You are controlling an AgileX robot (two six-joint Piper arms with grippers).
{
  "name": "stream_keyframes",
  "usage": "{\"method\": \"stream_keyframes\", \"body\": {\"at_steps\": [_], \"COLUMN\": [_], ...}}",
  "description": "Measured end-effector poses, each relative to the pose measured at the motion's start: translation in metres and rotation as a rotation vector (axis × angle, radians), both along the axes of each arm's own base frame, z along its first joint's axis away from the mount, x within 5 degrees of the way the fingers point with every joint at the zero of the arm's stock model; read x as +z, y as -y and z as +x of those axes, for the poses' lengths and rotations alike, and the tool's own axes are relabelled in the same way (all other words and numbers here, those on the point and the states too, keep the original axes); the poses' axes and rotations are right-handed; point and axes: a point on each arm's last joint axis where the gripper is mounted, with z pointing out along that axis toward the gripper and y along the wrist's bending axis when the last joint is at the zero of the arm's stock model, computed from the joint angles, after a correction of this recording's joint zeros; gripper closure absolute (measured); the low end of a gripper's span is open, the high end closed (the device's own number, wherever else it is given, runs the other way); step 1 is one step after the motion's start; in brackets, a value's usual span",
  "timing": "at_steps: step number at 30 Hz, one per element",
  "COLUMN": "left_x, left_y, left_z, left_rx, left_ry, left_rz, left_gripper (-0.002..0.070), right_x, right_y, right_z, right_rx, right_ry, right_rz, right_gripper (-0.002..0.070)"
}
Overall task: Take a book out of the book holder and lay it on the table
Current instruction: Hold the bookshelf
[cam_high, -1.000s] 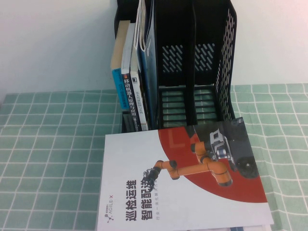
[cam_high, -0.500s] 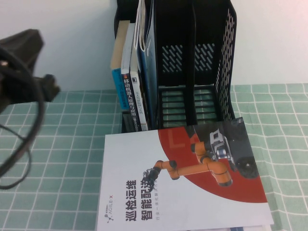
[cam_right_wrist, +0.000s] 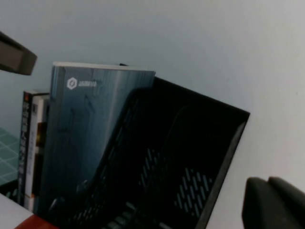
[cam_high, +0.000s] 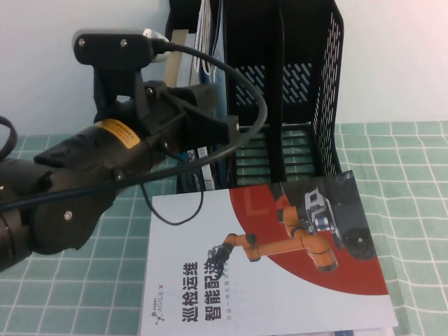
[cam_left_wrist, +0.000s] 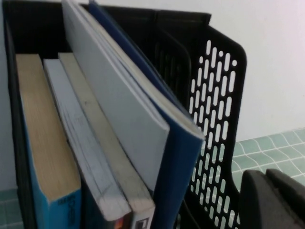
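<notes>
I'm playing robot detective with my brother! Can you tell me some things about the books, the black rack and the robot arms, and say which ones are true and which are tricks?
1. The dark blue book stands upright in the black book holder. True.
2. The left gripper is up near the books in the holder. True.
3. The white-and-red book with the orange robot arm stands inside the holder. False: it lies flat on the green grid table, in front of the holder.
4. Every slot of the holder is full of books. False: the two right-hand slots are empty.
5. The left gripper is already holding the blue book. False: the book sits untouched in the left wrist view. The right gripper shows only as a dark edge.
</notes>
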Motion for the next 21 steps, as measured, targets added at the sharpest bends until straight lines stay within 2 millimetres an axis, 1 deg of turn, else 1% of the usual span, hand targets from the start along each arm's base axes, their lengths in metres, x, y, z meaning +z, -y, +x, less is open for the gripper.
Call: {"method": "stream_keyframes", "body": {"at_steps": [2,5,8,10,13,15,18,21], "left_x": [-0.004,-0.009,-0.008,-0.007,-0.005,-0.003,-0.003,-0.003], "left_y": [0.004,0.009,0.013,0.015,0.017,0.018,0.020,0.022], "left_z": [0.006,0.013,0.020,0.024,0.028,0.030,0.030,0.029], "left_rx": [0.006,0.012,0.018,0.026,0.033,0.034,0.023,-0.002], "left_ry": [-0.023,-0.041,-0.038,-0.021,-0.005,0.000,-0.031,-0.102], "left_rz": [-0.007,-0.011,-0.025,-0.042,-0.060,-0.066,-0.051,-0.013], "left_gripper": [0.0676,0.0676,0.0676,0.0676,0.0676,0.0676,0.0676,0.0676], "right_x": [-0.003,-0.010,-0.019,-0.024,-0.030,-0.034,-0.039,-0.041], "right_y": [-0.008,-0.026,-0.046,-0.059,-0.080,-0.092,-0.108,-0.121], "right_z": [0.004,0.012,0.027,0.038,0.055,0.066,0.080,0.090], "right_rx": [0.038,0.121,0.204,0.249,0.303,0.328,0.358,0.379], "right_ry": [-0.033,-0.070,-0.121,-0.154,-0.191,-0.211,-0.228,-0.234], "right_rz": [-0.009,-0.044,-0.071,-0.079,-0.082,-0.080,-0.083,-0.078], "right_gripper": [0.0678,0.0678,0.0677,0.0661,0.0580,0.0493,0.0388,0.0344]}}
